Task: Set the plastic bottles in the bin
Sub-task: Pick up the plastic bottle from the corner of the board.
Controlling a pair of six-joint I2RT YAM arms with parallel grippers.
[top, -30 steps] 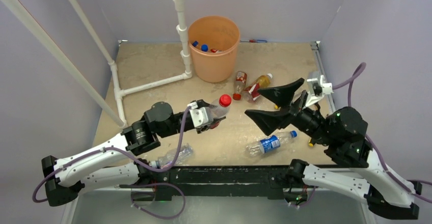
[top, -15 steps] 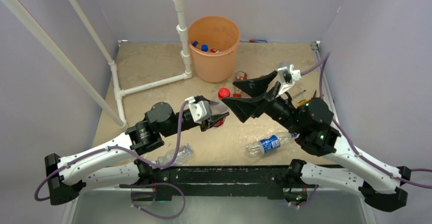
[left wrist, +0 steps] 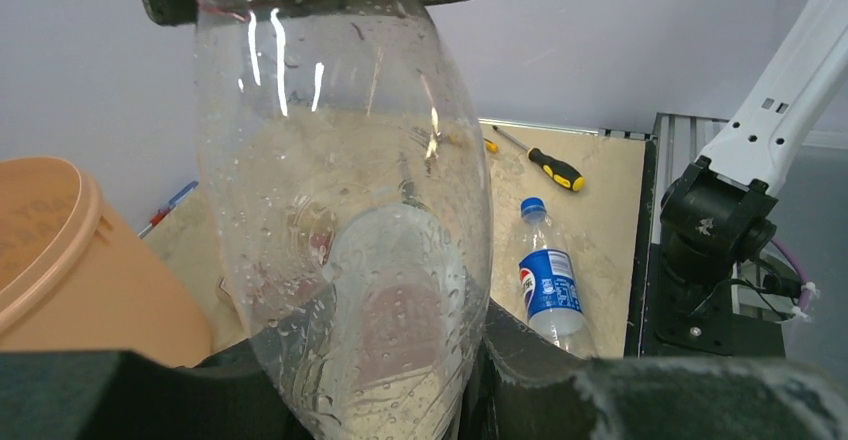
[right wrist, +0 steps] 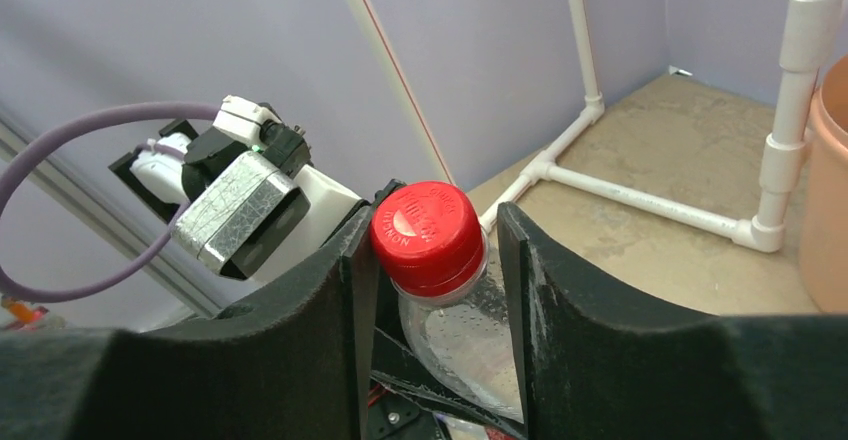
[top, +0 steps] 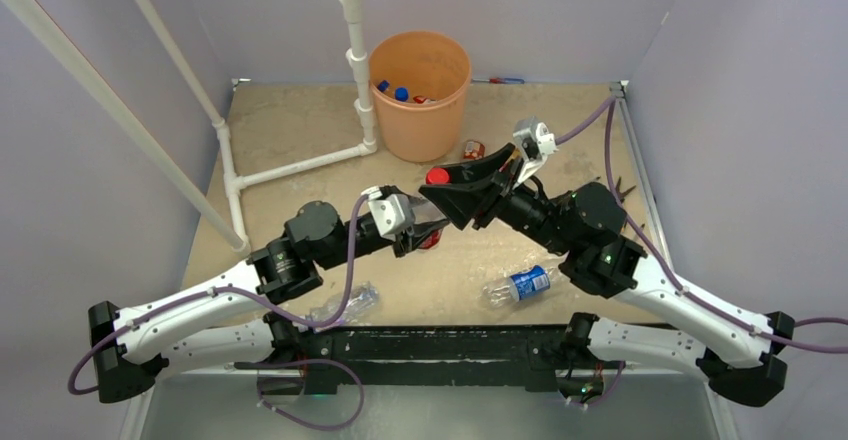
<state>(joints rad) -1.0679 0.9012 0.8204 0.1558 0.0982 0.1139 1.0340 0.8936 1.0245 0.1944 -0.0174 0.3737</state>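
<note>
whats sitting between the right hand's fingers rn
The red cap of the clear bottle gripped by the left hand; the right wrist view shows it best.

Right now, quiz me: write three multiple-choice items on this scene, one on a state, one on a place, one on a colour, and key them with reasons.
1. The bin is:
A) upright with bottles inside
B) tipped on its side
C) upside down

2. The Pepsi bottle is:
A) in the bin
B) lying on the table near the right arm
C) standing against the pipe frame

3. The cap of the clear bottle in the left gripper is:
A) blue
B) white
C) red

Key:
1 A: its mouth faces up and capped bottles show inside.
2 B: it lies flat on the table just ahead of that arm.
3 C: the right wrist view shows the cap plainly red.
</note>
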